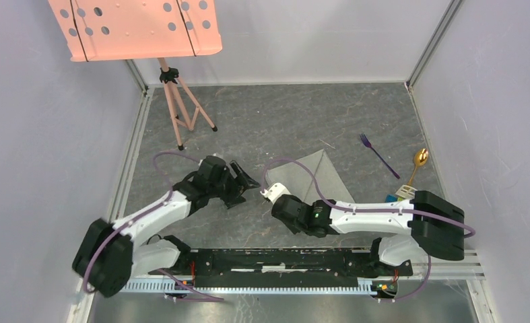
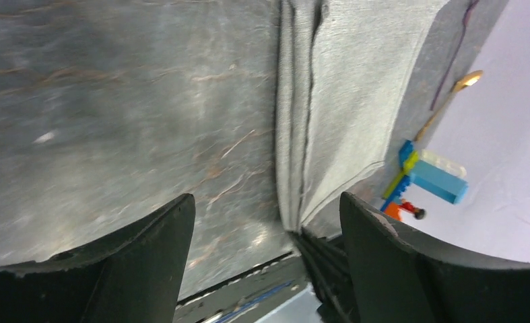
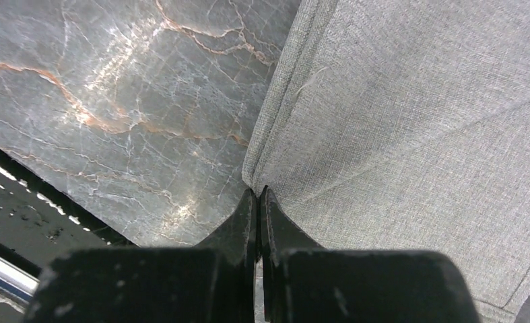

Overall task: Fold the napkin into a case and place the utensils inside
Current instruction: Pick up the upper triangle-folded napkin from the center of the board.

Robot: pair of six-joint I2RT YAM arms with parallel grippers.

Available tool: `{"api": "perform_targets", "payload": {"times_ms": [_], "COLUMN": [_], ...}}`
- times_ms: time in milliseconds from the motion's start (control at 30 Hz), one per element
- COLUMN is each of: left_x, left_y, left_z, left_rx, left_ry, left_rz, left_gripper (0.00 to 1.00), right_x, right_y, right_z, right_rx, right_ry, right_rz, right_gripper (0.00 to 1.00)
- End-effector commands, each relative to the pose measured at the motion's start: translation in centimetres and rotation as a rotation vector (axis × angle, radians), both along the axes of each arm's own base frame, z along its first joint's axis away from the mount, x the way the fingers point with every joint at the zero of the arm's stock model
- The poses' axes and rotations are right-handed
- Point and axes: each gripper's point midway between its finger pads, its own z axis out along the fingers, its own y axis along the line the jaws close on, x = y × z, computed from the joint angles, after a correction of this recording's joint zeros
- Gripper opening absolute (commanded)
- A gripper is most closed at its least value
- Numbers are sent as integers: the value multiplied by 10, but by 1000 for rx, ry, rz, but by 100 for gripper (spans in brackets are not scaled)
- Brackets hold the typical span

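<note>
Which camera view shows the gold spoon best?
The top external view: the spoon lies sharp, bowl and handle both visible. The left wrist view shows it small and blurred; the right wrist view misses it.

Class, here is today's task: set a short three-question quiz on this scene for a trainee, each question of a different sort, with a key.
1. True or false: the fork lies on the napkin.
2. Fill in: the left gripper has its jaws ___; the right gripper, at the napkin's corner, has its jaws ___.
3. Choose: the spoon lies A) inside the napkin, B) on the table, right of the fork, C) between the left jaws.

Key: 1 false, it lies on the table apart from the napkin; 2 open, shut; 3 B.
</note>
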Motion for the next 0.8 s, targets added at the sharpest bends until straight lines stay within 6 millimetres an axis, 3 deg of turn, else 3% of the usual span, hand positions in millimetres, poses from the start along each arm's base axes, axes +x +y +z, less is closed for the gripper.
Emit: {"api": "perform_targets", "payload": {"times_ms": [0,200,333,500,633,767], "left_x": [30,43,54,66,70,71], "left_y": [-54,-78,-76,-69,-75,-72], "left_z": [19,-16,-36,-50,-56,-63], "left_rx": [-263,-270,-276,-301,-345,-334], "left_ry": [2,21,-12,-82,-84,-93], "left_rz": [12,101,176,256,258,268], "left_gripper": [86,84,71,65,62,49], "right_x": [3,5,6,10,10,9], "right_y": [13,10,9,7,6,4], "right_z": [16,20,25,33,33,31], "right_rx": [116,137,161,191,193,190], "right_ry": [-29,-41,-52,-73,-74,-71], "right_rz": [4,-7,-15,-28,-29,-29], "right_gripper": [0,0,0,0,0,0]}}
